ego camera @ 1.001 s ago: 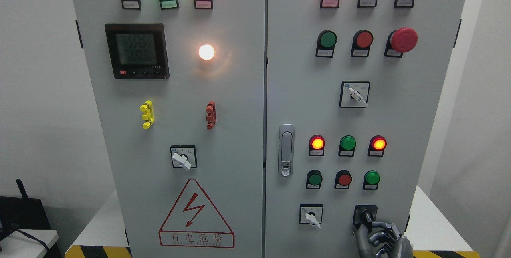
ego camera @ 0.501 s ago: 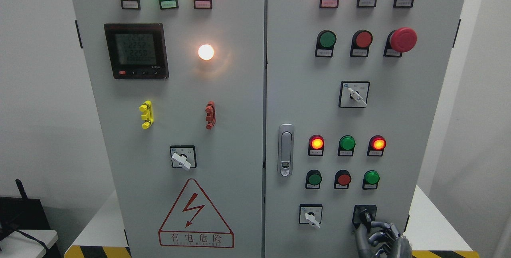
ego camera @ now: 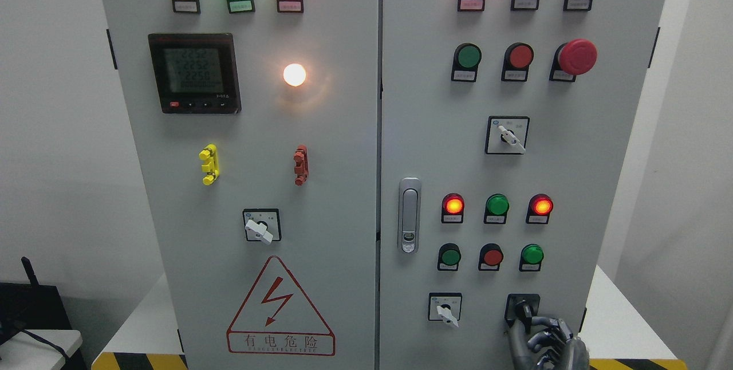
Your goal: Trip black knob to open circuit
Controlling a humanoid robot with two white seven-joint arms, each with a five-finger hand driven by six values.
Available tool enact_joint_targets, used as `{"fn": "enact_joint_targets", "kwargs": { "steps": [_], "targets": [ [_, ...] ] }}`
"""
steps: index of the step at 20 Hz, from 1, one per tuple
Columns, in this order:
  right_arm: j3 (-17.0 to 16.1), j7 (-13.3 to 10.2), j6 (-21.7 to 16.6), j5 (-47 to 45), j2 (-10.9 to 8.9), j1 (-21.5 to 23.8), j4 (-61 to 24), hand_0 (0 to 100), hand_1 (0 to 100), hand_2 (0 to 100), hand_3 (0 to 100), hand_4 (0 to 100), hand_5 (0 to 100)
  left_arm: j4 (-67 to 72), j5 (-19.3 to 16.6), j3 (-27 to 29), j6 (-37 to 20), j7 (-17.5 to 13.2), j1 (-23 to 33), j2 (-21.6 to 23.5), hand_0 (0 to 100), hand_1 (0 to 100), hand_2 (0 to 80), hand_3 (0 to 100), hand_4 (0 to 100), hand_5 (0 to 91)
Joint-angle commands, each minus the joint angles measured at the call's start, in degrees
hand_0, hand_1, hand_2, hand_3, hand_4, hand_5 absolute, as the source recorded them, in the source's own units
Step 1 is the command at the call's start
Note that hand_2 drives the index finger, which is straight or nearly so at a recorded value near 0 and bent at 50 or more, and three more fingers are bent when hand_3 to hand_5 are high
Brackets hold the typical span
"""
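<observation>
The black knob point(ego camera: 521, 306) sits on a black square plate at the lower right of the grey cabinet's right door point(ego camera: 572, 175). My right hand point(ego camera: 525, 324), dark metal, comes up from the bottom edge just under it. Its thumb rises along the knob's left side while the curled fingers point(ego camera: 543, 322) touch its right side, so the hand is shut on the knob. The knob's lower part is hidden behind the fingers. My left arm is out of the picture.
A white selector switch point(ego camera: 444, 308) is left of the knob, with rows of lit and unlit buttons point(ego camera: 492, 255) above. A red mushroom stop button point(ego camera: 576, 56) projects at the upper right. The door handle point(ego camera: 409, 215) is at the seam. A white table point(ego camera: 624, 324) edge lies to the right.
The whole view has drifted a few pixels left. My right hand stays on the knob with almost no visible motion.
</observation>
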Motion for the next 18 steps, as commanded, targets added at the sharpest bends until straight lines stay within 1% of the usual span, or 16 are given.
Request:
{"fn": "enact_joint_targets", "kwargs": {
  "steps": [1, 6, 12, 15, 18],
  "targets": [
    [1.4, 0.0, -0.1, -0.8, 0.02, 0.0, -0.1, 59, 75, 57, 86, 87, 91, 0.0, -1.9, 0.0, 0.0, 0.0, -0.4, -0.1, 12, 39, 0.0, 0, 0, 0.0],
    [2.3, 0.0, 0.0, -1.6, 0.02, 0.0, -0.1, 59, 75, 58, 87, 88, 91, 0.0, -1.8, 0.0, 0.0, 0.0, -0.4, 0.0, 12, 39, 0.0, 0, 0, 0.0],
    [2.3, 0.2, 0.0, -1.7, 0.02, -0.1, -0.1, 60, 75, 59, 87, 88, 91, 0.0, -1.9, 0.0, 0.0, 0.0, -0.4, 0.0, 12, 39, 0.0, 0, 0, 0.0],
    [2.5, 0.2, 0.1, -4.7, 0.02, -0.1, -0.2, 60, 75, 59, 88, 88, 92, 0.0, -1.9, 0.0, 0.0, 0.0, -0.4, 0.0, 12, 39, 0.0, 0, 0, 0.0],
    [2.6, 0.2, 0.1, -5.0, 0.02, -0.1, -0.2, 60, 75, 59, 88, 88, 92, 0.0, -1.9, 0.0, 0.0, 0.0, -0.4, 0.0, 12, 39, 0.0, 0, 0, 0.0]
  ]
}}
